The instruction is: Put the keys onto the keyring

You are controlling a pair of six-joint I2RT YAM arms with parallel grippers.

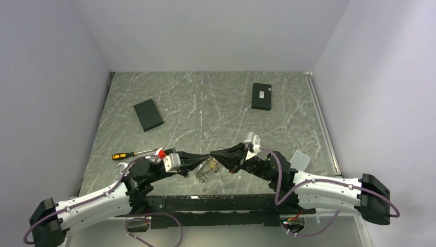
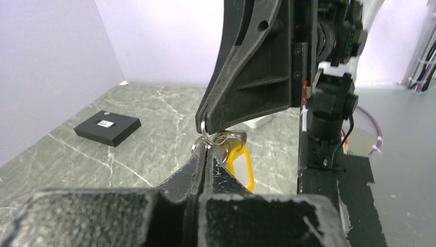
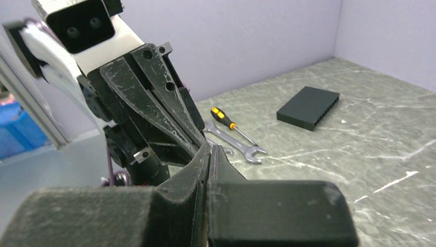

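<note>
The keyring (image 2: 212, 138), thin silver loops, hangs between both grippers well above the table, with a silver key (image 2: 235, 137) and an orange-yellow head (image 2: 241, 167) dangling from it. My left gripper (image 2: 206, 147) is shut, its tips pinching the ring wire from below. My right gripper (image 2: 203, 123) comes in from the right, shut, its tip on the top of the same loop. In the top view the cluster (image 1: 207, 169) sits where the left gripper (image 1: 198, 165) and right gripper (image 1: 218, 160) meet. In the right wrist view the shut right gripper (image 3: 208, 149) hides the ring.
Two black boxes lie at the back left (image 1: 148, 114) and back right (image 1: 261, 96). An orange-handled screwdriver (image 1: 131, 154) and a silver wrench (image 3: 236, 143) lie left of the arms. A pale card (image 1: 300, 160) lies at the right.
</note>
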